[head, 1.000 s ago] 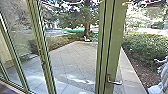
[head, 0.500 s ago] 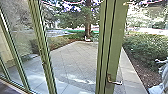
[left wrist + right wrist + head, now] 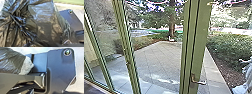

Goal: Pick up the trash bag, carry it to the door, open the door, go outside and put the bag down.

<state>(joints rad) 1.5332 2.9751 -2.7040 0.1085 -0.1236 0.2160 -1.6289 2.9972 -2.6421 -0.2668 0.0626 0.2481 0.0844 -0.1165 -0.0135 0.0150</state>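
Steadily now, line up on the door handle (image 3: 198,81) and keep the bag clear of the frame.
The black trash bag (image 3: 43,23) is low by the robot, overlapping an edge of its dark base plate (image 3: 71,21) in the left wrist view; whether either gripper is clenched on it or released, you cannot tell. Press the handle squarely, then ease the green door (image 3: 201,37) slowly so the loose plastic doesn't snag. Against the earliest head picture, the scene sits in nearly the same place, so your camera did not clearly move; the handle and paving (image 3: 156,60) show no clear change.
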